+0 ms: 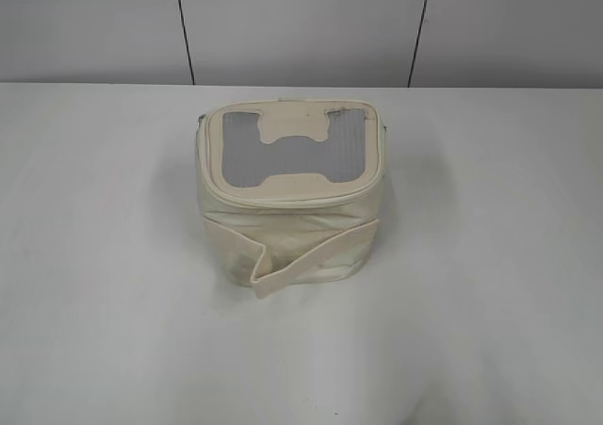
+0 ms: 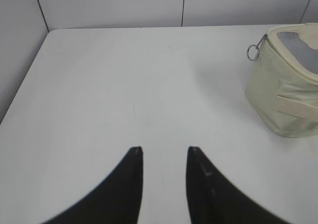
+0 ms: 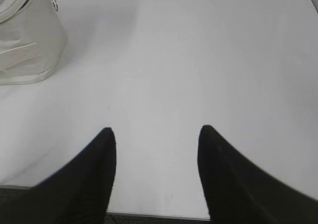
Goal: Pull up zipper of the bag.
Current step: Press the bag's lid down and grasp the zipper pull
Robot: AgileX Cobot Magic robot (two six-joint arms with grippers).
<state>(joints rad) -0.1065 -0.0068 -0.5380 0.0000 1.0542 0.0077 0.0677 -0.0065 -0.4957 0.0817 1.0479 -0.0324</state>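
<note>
The cream-white bag (image 1: 287,208) stands in the middle of the white table, its grey-windowed top panel with the H-shaped patch facing up. The zipper (image 1: 283,191) runs around the panel's rim. One silver pull with a round ring (image 2: 253,52) hangs at the bag's corner in the left wrist view, where the bag (image 2: 285,85) sits at the far right. In the right wrist view the bag (image 3: 27,40) is at the top left. My left gripper (image 2: 164,149) is open and empty over bare table. My right gripper (image 3: 156,130) is open and empty near the table's front edge. Neither arm shows in the exterior view.
The white table (image 1: 490,284) spreads around the bag. A grey panelled wall (image 1: 301,20) stands behind it. The table's front edge (image 3: 149,216) shows under my right gripper, and its left edge (image 2: 20,90) shows in the left wrist view.
</note>
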